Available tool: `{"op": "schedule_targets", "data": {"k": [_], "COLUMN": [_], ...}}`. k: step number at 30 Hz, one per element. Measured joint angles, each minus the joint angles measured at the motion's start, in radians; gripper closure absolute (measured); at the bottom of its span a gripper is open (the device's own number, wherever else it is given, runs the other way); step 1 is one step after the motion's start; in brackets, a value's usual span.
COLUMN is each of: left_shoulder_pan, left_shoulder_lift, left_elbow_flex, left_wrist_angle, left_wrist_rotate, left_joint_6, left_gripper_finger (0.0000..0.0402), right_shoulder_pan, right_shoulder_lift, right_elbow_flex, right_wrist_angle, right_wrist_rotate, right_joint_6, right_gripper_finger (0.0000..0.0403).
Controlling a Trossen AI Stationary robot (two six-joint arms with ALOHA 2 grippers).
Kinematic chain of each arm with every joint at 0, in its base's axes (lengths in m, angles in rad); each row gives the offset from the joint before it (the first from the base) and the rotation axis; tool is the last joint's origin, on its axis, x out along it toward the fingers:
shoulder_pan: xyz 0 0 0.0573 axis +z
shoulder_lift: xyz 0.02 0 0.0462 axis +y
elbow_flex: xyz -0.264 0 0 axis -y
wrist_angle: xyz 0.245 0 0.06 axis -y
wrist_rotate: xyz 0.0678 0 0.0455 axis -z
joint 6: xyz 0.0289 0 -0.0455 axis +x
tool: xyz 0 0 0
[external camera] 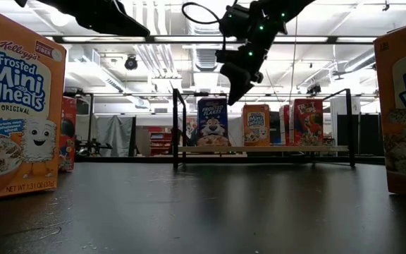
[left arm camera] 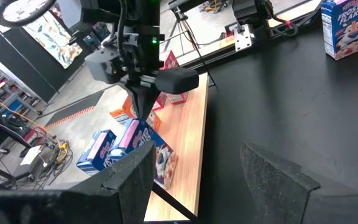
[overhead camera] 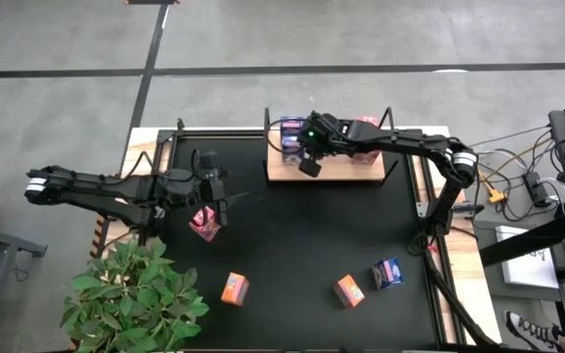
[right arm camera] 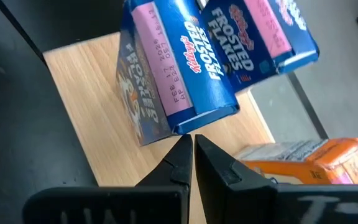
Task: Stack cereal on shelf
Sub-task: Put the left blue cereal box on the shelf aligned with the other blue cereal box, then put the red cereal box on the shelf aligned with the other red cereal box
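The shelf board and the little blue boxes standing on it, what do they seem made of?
The light rectangular shelf board looks like pale matte wood, with faint grain lines. The small blue Frosted Flakes boxes look like thin glossy printed cardboard, with folded edges and flaps.

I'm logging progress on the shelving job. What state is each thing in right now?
Right tool: shut, empty, over the shelf beside a blue box.
Left tool: open, empty, over the mat beside the red-pink box.
Shelf: holds several boxes.
Blue boxes on shelf: two, standing side by side.
Red-pink box: on the mat, not shelved.
Two orange boxes: on the mat, not shelved.
Blue box on mat: not shelved.
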Motion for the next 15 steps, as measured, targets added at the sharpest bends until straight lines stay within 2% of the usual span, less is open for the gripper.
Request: {"op": "schedule_targets", "data": {"k": [15], "left_shoulder_pan": [0.0], "left_shoulder_lift": [0.0], "left_elbow_flex": [0.0], "left_wrist_angle": [0.0], "left_wrist_rotate": [0.0], "left_joint_6": [-0.005], "left_gripper_finger": [0.0183], "right_shoulder_pan": [0.0], "right_shoulder_lift": [0.0], "right_elbow_flex": [-0.01], "right_wrist_angle": [0.054], "right_wrist_rotate": [0.003], "right_joint_6": [-0.013], "right_gripper_finger": [0.0394]}}
